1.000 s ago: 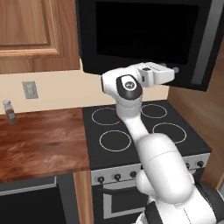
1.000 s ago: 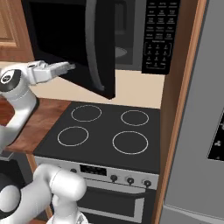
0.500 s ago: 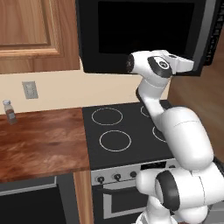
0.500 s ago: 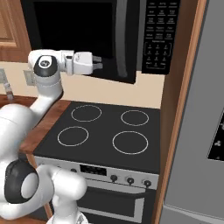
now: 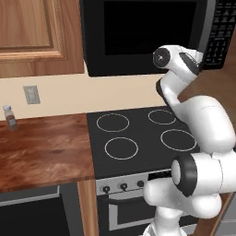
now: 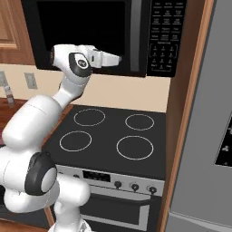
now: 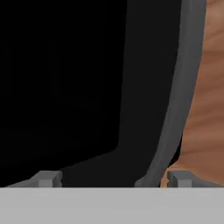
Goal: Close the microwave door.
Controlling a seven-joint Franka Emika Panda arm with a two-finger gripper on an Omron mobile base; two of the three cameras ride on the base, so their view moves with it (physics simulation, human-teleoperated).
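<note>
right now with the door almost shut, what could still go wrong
1. The gripper sits at the lower edge of the microwave door, next to its handle. A further push might slide off the glossy panel instead of seating it.
2. The fingertips straddle the handle's foot, so one could catch on it when pulling away.
3. The keypad is just beside it; a sideways slip might hit buttons.

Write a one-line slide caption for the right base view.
Gripper pressed against the microwave door, now flush with the microwave, above a black stovetop.
</note>
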